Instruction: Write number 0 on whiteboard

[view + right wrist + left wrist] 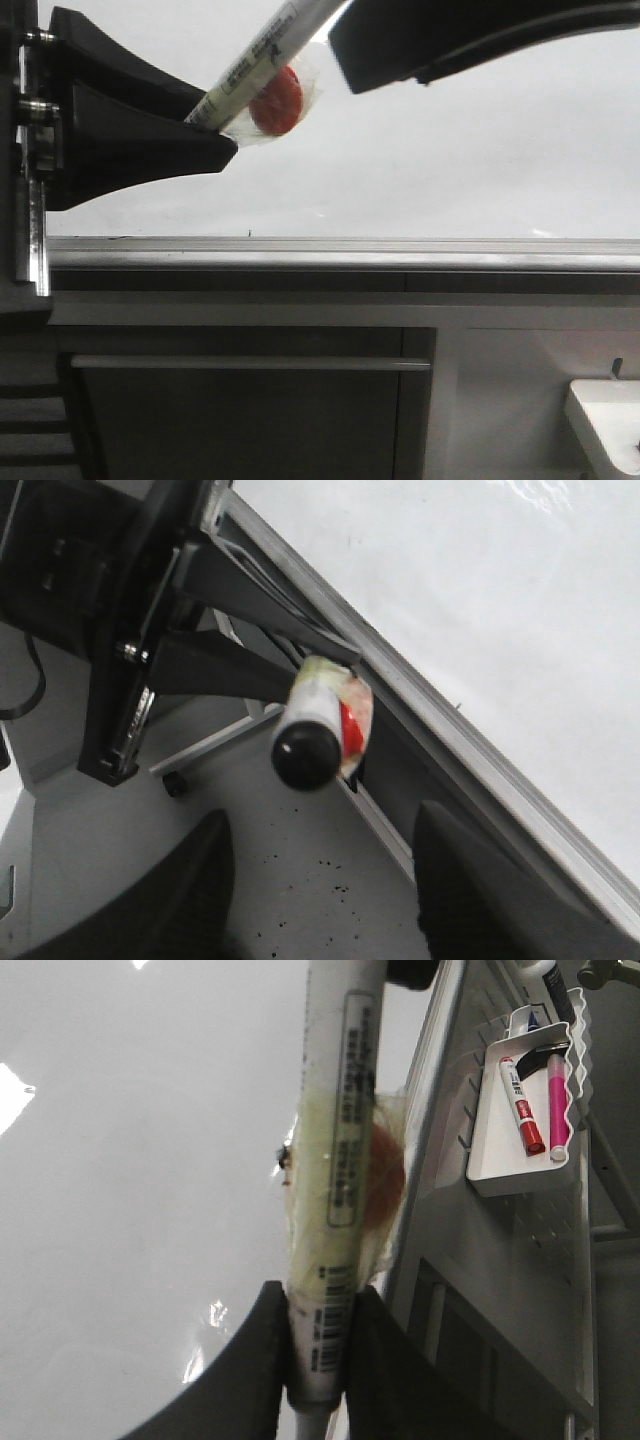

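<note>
Right along the lower edge of the whiteboard (450, 160) runs a grey metal ledge (340, 252), and above it the glossy white face lies bare and open across the whole width of the front view. No drawn loop shows on the board in any view; only a tiny dark speck sits just above the ledge.

Printed on the white marker (255, 62) is a barcode strip with small black text, too fine to read. A red disc (276, 100) is bound to the marker's side under clear, yellowish tape.

From the left edge of the front view the left tool (205, 135) reaches rightward, its black fingers (250, 1370) closed on the marker's barrel, which slants up and to the right in front of the board. The right wrist view looks straight down the marker's black end cap (303, 757), with the left arm's black frame behind it.

Entering from the upper right of the front view, the right tool (320, 880) hangs near the marker's upper end; its two dark fingers (470, 880) stand well apart, holding nothing.

Beside the board, a white tray (495, 1140) on a grey pegboard panel holds a red marker (522, 1108) and a pink marker (557, 1105).
</note>
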